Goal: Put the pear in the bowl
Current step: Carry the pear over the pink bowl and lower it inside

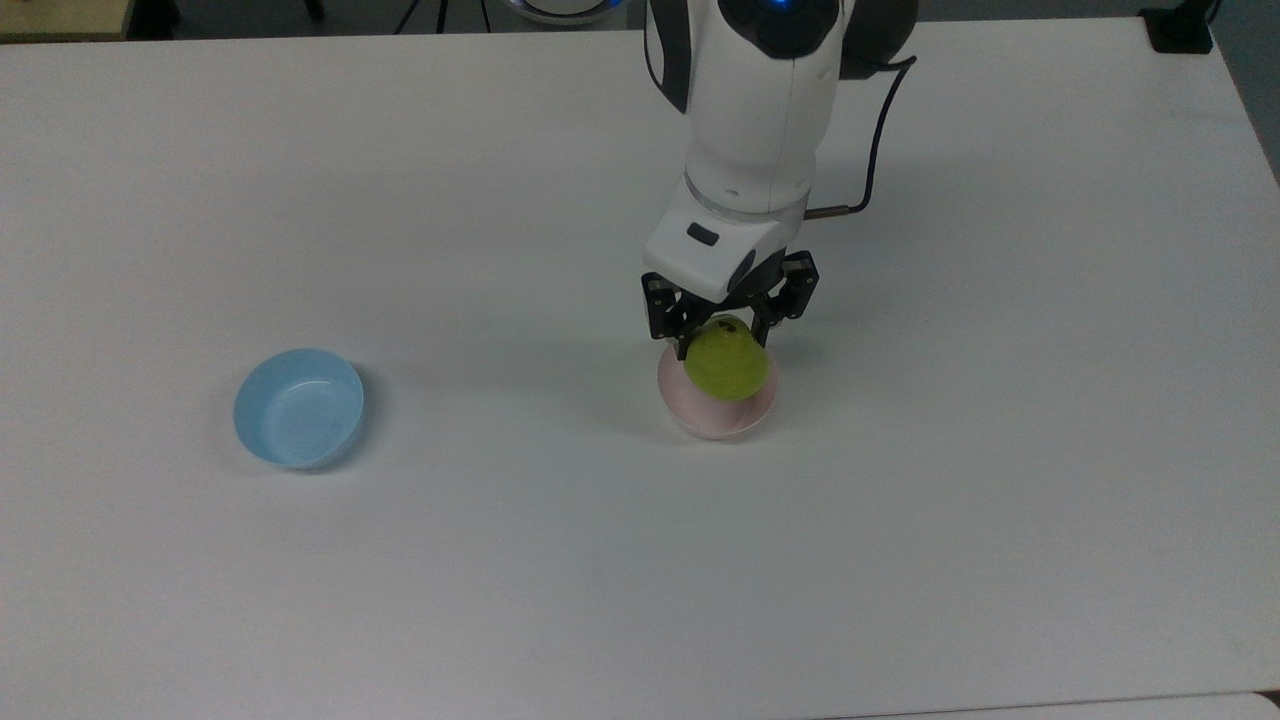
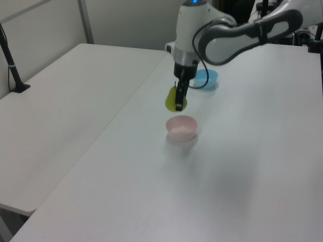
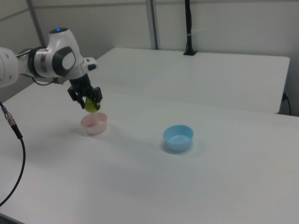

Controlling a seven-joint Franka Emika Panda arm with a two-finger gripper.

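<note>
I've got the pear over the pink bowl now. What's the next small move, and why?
Probably lower the claw a little before releasing. It is shut on the pear, which hangs above the pink bowl; in the left view the pear sits clear of the rim, so dropping from here might bounce it out.
</note>
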